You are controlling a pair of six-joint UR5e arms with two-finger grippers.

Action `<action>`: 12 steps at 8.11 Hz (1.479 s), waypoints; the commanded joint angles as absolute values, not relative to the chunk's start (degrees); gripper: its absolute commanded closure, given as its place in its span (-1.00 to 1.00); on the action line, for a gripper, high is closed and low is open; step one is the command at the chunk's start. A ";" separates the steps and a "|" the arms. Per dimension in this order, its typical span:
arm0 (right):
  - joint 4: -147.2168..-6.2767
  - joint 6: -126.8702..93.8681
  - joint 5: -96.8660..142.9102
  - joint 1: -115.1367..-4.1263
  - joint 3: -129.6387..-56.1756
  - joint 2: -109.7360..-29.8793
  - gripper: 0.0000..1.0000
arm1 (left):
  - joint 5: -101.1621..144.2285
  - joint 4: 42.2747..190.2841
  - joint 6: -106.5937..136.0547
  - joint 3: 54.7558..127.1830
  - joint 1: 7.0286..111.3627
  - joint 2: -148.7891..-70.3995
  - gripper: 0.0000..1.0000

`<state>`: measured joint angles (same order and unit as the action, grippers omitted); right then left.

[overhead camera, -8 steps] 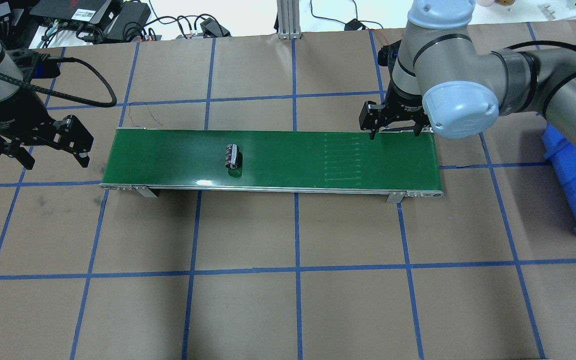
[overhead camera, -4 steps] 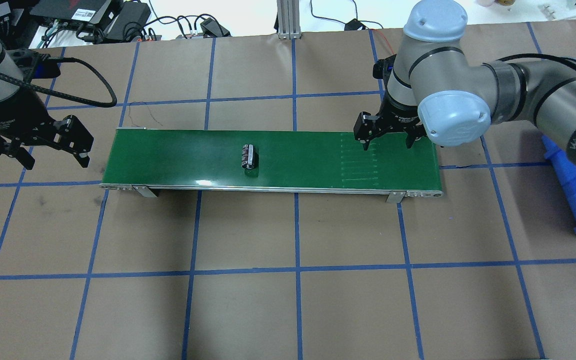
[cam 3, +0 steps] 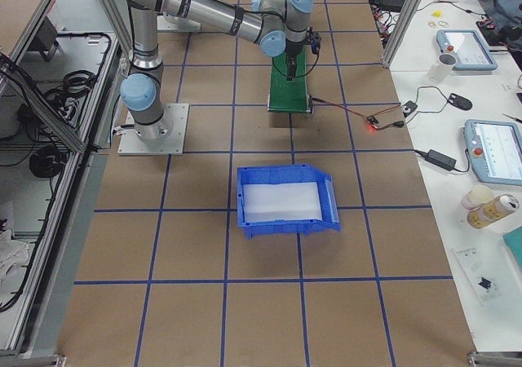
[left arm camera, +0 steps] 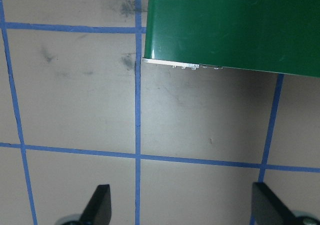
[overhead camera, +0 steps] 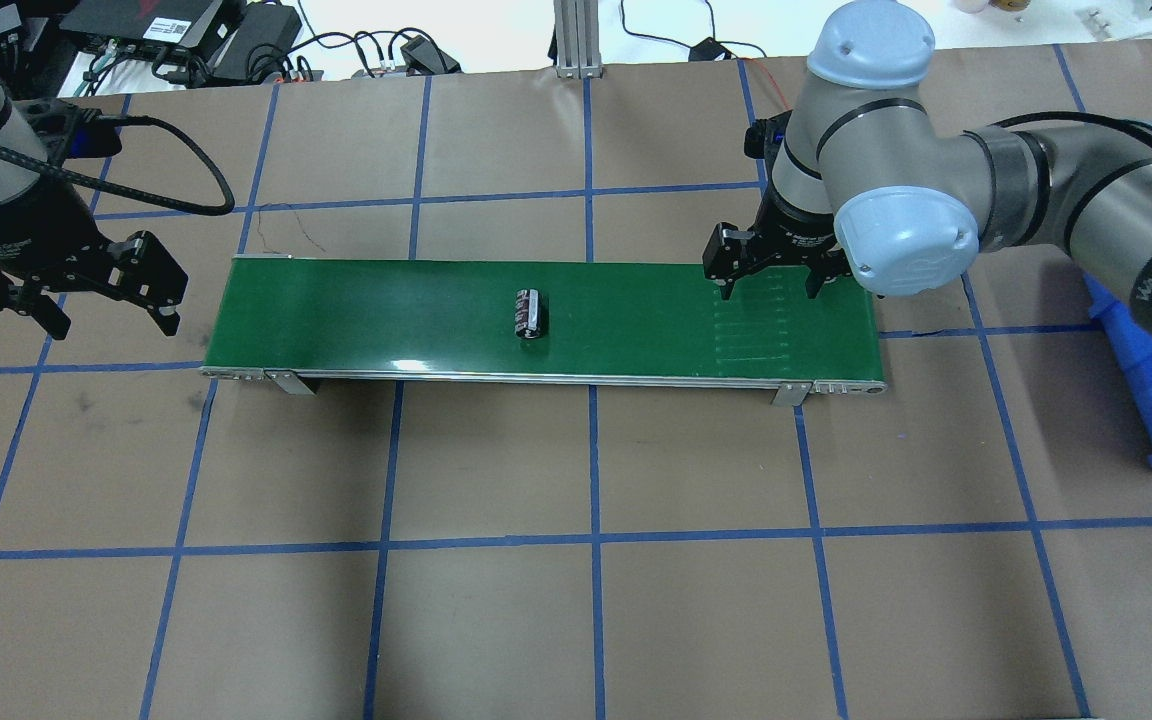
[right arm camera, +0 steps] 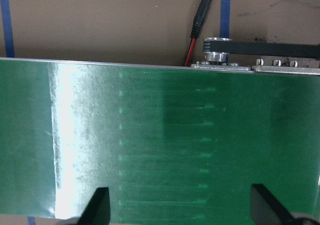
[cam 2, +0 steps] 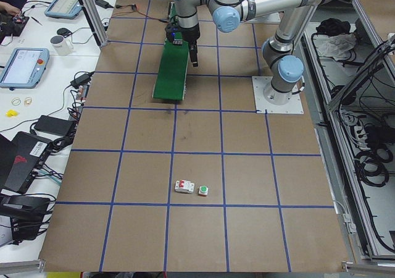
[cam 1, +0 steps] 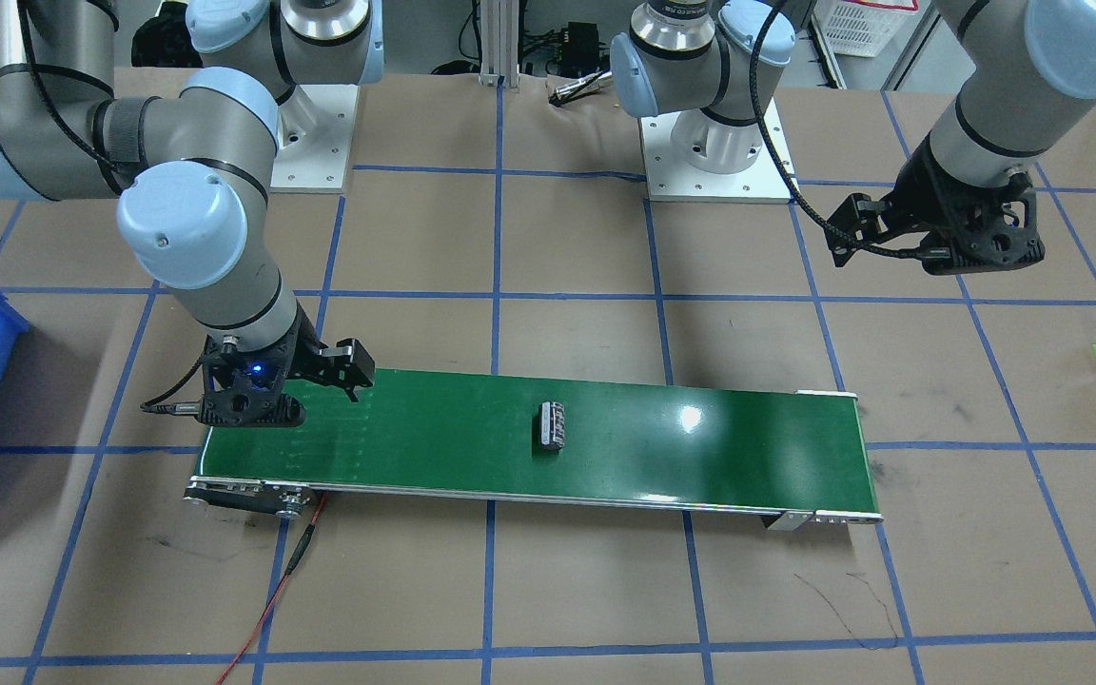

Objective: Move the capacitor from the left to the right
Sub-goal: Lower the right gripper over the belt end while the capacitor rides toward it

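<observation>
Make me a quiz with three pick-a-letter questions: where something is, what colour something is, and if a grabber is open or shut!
1. Where does the capacitor lie?
A) on the green belt
B) on the floor
C) on the brown paper

2. What colour is the bin?
A) red
B) blue
C) yellow

3. The right gripper is:
A) open and empty
B) shut on the capacitor
C) shut on a cable

Answers:
1 A: it rests near the belt's middle.
2 B: the right-side view shows it plainly blue.
3 A: it is spread wide over the belt, with nothing in the gap.
</observation>
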<state>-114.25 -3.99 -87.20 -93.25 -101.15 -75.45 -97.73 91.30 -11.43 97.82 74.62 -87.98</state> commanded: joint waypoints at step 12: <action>-119.18 -9.13 -82.35 -93.51 -103.36 -74.01 -1.00 | -97.56 91.23 -11.34 97.82 74.62 -87.98 -1.00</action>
<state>-118.58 -7.79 -82.43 -93.29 -103.29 -74.46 -97.57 91.23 -11.27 97.84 74.62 -87.98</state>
